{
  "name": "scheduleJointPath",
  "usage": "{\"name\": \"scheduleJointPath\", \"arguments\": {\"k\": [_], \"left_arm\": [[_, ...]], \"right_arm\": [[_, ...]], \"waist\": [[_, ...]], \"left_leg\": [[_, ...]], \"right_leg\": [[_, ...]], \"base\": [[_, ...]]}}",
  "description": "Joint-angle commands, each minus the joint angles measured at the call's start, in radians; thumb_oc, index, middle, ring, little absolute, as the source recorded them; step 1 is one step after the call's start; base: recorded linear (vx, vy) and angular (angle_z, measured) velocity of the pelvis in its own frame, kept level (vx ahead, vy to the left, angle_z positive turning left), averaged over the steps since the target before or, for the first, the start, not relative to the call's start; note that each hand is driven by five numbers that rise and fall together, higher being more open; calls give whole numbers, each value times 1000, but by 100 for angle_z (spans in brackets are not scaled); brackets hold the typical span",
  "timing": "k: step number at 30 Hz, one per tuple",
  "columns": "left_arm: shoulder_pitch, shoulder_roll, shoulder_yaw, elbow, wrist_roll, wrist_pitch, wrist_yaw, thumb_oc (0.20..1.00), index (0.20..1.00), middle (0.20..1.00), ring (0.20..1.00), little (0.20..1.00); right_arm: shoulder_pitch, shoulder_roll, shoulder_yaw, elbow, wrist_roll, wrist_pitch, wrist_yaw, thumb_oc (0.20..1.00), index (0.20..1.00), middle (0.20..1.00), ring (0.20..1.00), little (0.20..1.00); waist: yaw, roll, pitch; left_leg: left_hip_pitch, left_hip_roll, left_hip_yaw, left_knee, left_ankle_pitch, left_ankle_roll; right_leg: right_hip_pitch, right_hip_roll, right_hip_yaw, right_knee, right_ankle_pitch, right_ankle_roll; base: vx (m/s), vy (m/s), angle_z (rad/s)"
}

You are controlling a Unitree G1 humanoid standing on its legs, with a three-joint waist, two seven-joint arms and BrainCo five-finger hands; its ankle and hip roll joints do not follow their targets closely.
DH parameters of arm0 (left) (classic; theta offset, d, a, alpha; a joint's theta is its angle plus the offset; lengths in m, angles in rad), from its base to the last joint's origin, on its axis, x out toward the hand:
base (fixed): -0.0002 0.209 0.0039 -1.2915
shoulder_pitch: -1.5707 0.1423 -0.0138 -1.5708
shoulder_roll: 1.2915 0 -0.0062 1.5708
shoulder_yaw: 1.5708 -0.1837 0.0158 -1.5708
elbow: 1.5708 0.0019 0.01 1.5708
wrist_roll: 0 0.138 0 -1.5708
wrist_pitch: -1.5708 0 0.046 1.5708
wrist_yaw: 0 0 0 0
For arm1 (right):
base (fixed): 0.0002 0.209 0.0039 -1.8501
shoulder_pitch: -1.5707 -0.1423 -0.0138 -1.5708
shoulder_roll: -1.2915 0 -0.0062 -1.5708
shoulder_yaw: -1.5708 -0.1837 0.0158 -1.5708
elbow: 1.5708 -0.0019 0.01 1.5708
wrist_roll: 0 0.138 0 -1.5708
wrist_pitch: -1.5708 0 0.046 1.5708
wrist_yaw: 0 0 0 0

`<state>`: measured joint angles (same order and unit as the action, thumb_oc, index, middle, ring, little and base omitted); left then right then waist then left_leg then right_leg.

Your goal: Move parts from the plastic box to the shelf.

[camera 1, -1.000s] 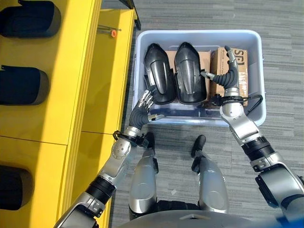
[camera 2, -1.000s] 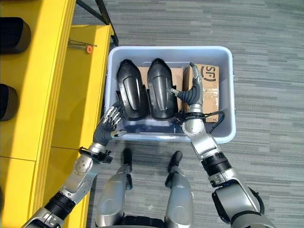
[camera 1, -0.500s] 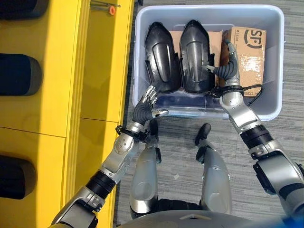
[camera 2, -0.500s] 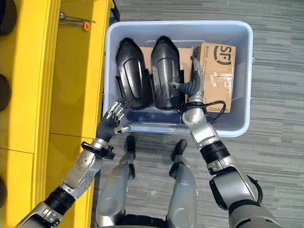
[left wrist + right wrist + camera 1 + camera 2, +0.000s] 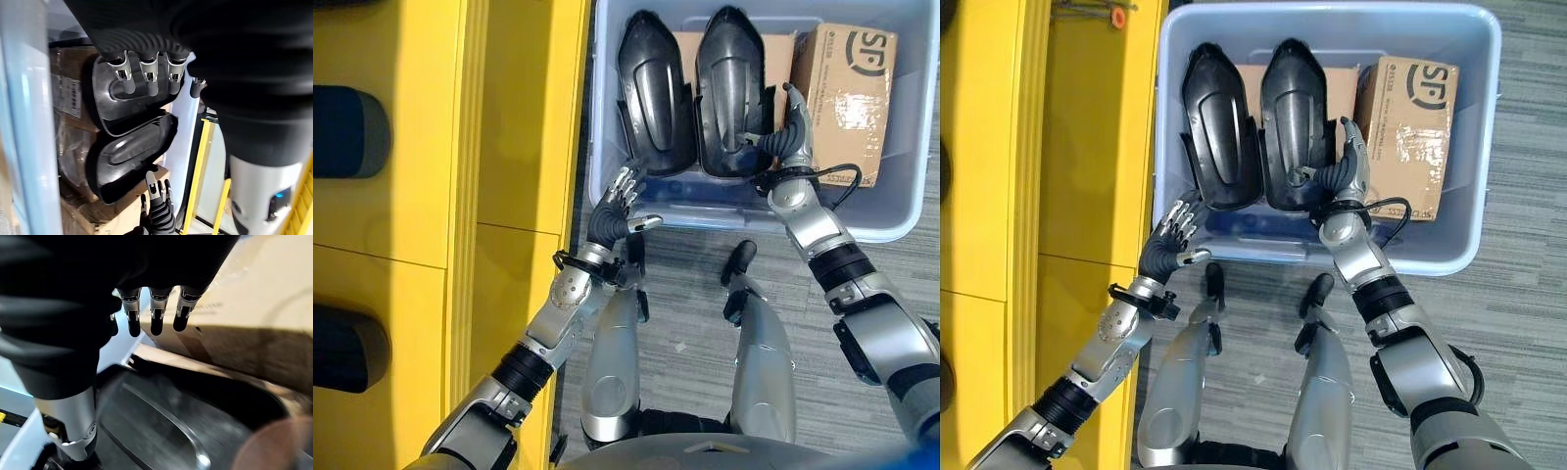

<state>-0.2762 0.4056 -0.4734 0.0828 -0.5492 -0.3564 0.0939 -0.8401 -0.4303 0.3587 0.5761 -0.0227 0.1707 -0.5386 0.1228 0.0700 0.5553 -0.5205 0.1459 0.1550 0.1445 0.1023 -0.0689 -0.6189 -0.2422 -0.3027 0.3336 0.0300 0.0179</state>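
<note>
A pale blue plastic box (image 5: 705,211) stands on the floor in front of me. Two black moulded parts lie in it side by side, the left part (image 5: 651,93) and the right part (image 5: 732,88). My left hand (image 5: 621,202) hovers at the box's near left corner, just short of the left part, with its fingers (image 5: 149,83) relaxed and open and nothing in them. My right hand (image 5: 790,137) is inside the box, open, between the right part and a cardboard box (image 5: 847,88). Its straight fingers (image 5: 156,316) point along the cardboard and grip nothing.
The yellow shelf (image 5: 519,117) runs along my left, close beside the plastic box. Dark parts (image 5: 347,132) lie in its compartments, another one (image 5: 347,348) nearer to me. An orange-tipped tool (image 5: 1116,15) lies at the shelf's far end. Grey carpet surrounds the box.
The camera has moved, so the box shows higher and larger. My right hand has moved down beside the cardboard box. My left hand stays at the near left corner.
</note>
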Motion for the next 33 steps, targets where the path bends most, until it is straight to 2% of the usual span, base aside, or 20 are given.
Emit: {"name": "scheduleJointPath", "arguments": {"k": [1,7,10,16,25,28,30,31,32,33], "left_arm": [[22,10,-38,-137,-3,-19,14,1000,1000,1000,1000,1000],[9,6,-38,-143,-3,5,19,1000,1000,1000,1000,1000],[12,5,-32,-142,-19,2,8,1000,1000,1000,1000,1000],[2,-4,-28,-161,-27,16,6,1000,1000,1000,1000,1000],[-12,-10,-32,-155,-21,32,7,1000,1000,1000,1000,1000],[-15,-8,-36,-152,-34,35,2,1000,1000,1000,1000,1000],[-21,-9,-42,-150,-30,38,-18,1000,1000,1000,1000,1000],[-20,-9,-45,-152,-30,41,-19,1000,1000,1000,1000,1000],[-20,-7,-47,-157,-30,48,-9,1000,1000,1000,1000,1000],[-22,-4,-49,-154,-34,45,-4,1000,1000,1000,1000,1000]], "right_arm": [[-57,-24,17,11,27,-17,-37,1000,1000,1000,1000,1000],[-85,-22,19,83,63,-19,-33,1000,1000,1000,1000,1000],[-86,-21,22,90,81,7,-1,1000,1000,1000,1000,1000],[-90,-4,14,136,167,-10,-23,1000,1000,1000,1000,1000],[-110,2,21,171,134,-3,-40,1000,1000,1000,1000,1000],[-131,-4,27,191,125,12,-38,1000,1000,1000,1000,1000],[-155,-5,36,218,97,47,-5,1000,1000,1000,1000,1000],[-163,-10,43,230,94,49,9,624,624,624,624,624],[-174,-15,52,243,72,60,36,200,200,200,200,200],[-183,-18,62,252,67,72,47,200,200,200,200,200]], "waist": [[8,34,-35],[17,37,-35],[20,37,-35],[23,38,-35],[26,46,-35],[29,48,-35],[33,49,-35],[36,52,-35],[39,53,-35],[40,54,-35]], "left_leg": [[-55,13,-3,63,-35,-3],[-104,11,-9,77,-31,-3],[-124,10,-11,84,-31,-4],[-162,12,-18,96,-27,-6],[-197,11,-23,115,-29,-5],[-205,11,-28,123,-30,-6],[-214,9,-33,128,-31,-6],[-216,9,-34,129,-31,-6],[-219,9,-36,130,-31,-7],[-222,10,-37,132,-29,-8]], "right_leg": [[3,-30,45,26,-22,90],[-32,-29,41,33,-18,88],[-49,-33,40,38,-18,88],[-81,-32,41,50,-18,86],[-115,-35,45,70,-20,85],[-122,-37,46,75,-20,85],[-128,-38,43,77,-20,84],[-129,-38,42,78,-21,83],[-131,-39,40,80,-22,83],[-134,-41,39,84,-22,83]], "base": [[0,0,0],[0,0,0],[-8,-14,4],[0,-5,0],[0,0,0],[0,0,0],[0,0,0],[0,0,0],[0,0,0],[0,0,0]]}}
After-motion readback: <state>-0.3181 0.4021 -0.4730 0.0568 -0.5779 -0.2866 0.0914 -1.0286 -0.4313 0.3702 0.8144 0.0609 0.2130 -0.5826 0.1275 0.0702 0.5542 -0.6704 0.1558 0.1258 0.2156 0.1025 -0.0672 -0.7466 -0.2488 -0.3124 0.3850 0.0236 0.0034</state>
